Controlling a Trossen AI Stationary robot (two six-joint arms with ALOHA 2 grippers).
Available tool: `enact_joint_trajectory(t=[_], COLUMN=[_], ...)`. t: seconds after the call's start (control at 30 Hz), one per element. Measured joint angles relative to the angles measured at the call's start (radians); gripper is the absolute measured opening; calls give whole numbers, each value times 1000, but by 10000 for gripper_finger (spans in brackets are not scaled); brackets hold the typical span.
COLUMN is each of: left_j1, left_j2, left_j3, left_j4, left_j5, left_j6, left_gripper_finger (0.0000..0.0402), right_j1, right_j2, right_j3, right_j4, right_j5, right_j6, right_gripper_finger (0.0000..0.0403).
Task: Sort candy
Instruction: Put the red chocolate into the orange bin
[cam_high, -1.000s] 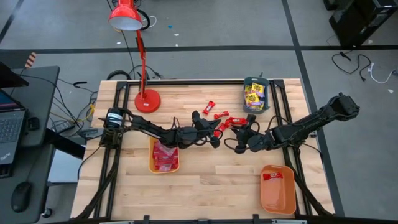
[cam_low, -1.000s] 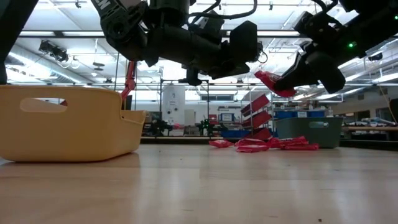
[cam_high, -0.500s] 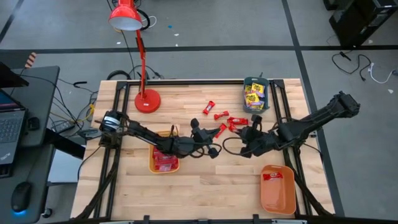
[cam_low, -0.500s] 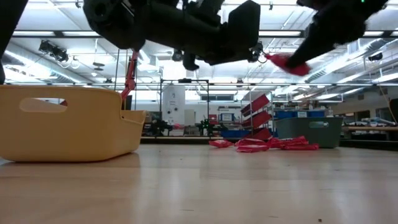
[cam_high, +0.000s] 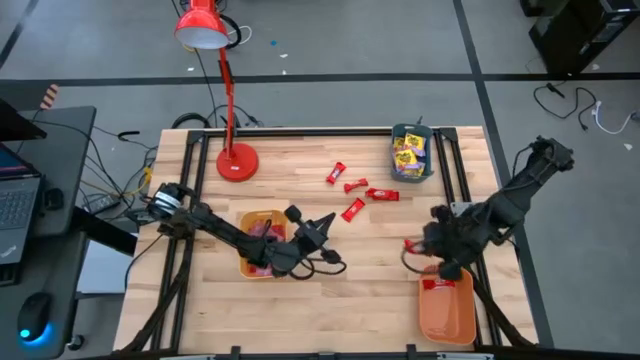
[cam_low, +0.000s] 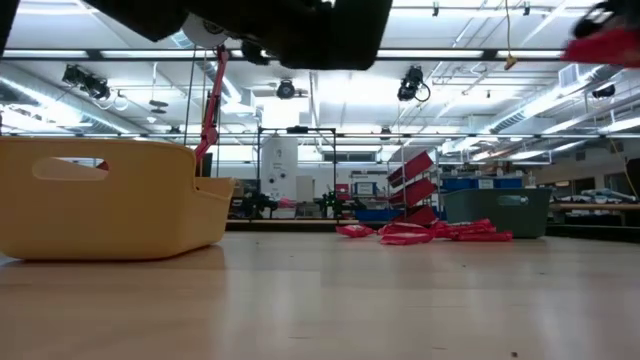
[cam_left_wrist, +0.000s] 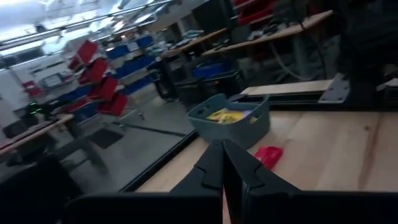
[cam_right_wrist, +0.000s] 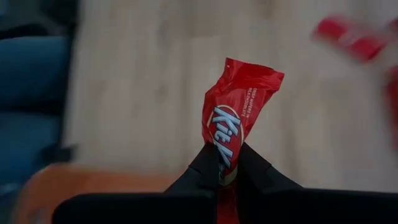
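Four red candies (cam_high: 352, 209) lie loose on the wooden table between the trays. My right gripper (cam_high: 416, 247) hangs above the table, just off the far edge of the orange tray (cam_high: 447, 312), shut on one red wrapped candy (cam_right_wrist: 235, 118). One red candy (cam_high: 437, 284) lies in that orange tray. My left gripper (cam_high: 326, 222) is shut and holds nothing. It floats level beside the yellow tray (cam_high: 262, 268) of red candies, pointing at the nearest loose candy (cam_left_wrist: 268, 155). The teal tray (cam_high: 410, 152) holds yellow packets. My right gripper pinches the red candy by its lower end (cam_right_wrist: 222, 163) between the tips of its two fingers. The rest of the wrapper sticks out beyond the fingertips. The candy is lifted clear of the table and the tray.
A red desk lamp (cam_high: 236, 160) stands at the far left of the table. Black frame rails run along the table's left and right sides. Bare wood lies between the yellow tray and the orange tray.
My right gripper has risen and swung toward the table's near right, over to the orange tray, tipping downward while carrying the red candy. My left gripper, still shut, has drawn back from the loose candies toward the yellow tray and rolled.
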Motion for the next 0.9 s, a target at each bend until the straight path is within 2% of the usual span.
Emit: enact_joint_trajectory(t=[0.13,0.33,0.57,0.9], left_j1=[-31,-50,-62,-66], left_j2=[-6,-14,-27,-30], left_j3=[0,0,0,0], left_j4=[3,5,18,21], left_j5=[-95,-149,-163,-163], left_j6=[45,67,73,74], left_gripper_finger=[0,1,1,1], right_j1=[115,294,430,456], right_j2=[-20,37,152,332], right_j3=[-20,-48,-88,-102], right_j4=[8,47,162,177], right_j5=[-114,-234,-207,-205], right_j6=[187,395,487,449], right_gripper_finger=[20,21,21,20])
